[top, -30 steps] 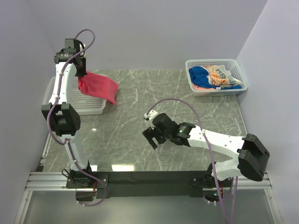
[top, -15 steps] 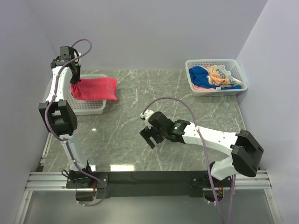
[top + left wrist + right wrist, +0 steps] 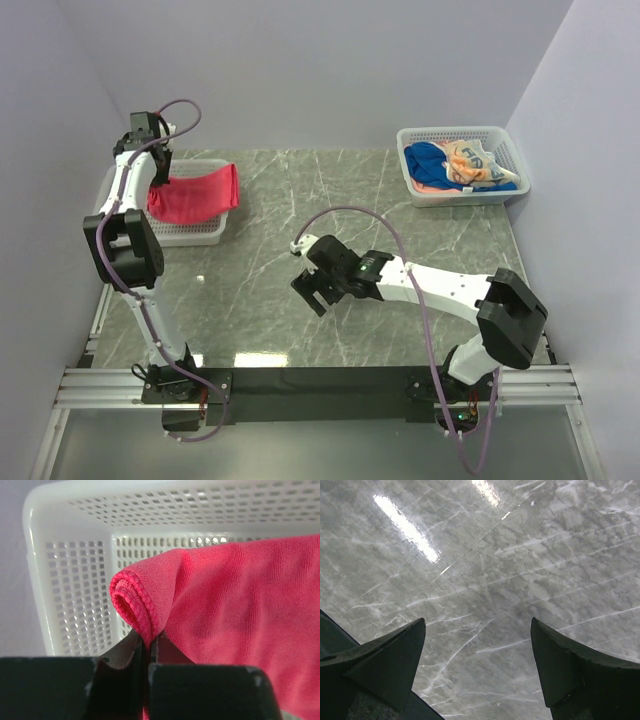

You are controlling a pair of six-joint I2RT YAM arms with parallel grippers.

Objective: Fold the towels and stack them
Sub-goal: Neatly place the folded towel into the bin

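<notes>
A pink-red towel point(image 3: 195, 193) hangs folded over the white mesh basket point(image 3: 190, 232) at the left. My left gripper point(image 3: 157, 172) is shut on its rolled edge point(image 3: 137, 610), above the basket's inside point(image 3: 80, 595). My right gripper point(image 3: 310, 289) is open and empty, low over the bare marble near the table's middle; its fingertips point(image 3: 405, 645) frame only stone. A deep blue towel point(image 3: 430, 160), a salmon-peach one and a printed orange one point(image 3: 478, 160) lie bunched in the far right basket point(image 3: 462, 195).
The grey marble tabletop point(image 3: 330, 210) spans the view. Walls close in at the back and both sides. A black rail point(image 3: 320, 385) with the arm bases runs along the near edge.
My left gripper has carried the pink-red towel left and down over the left basket. My right arm has moved only slightly left, still open.
</notes>
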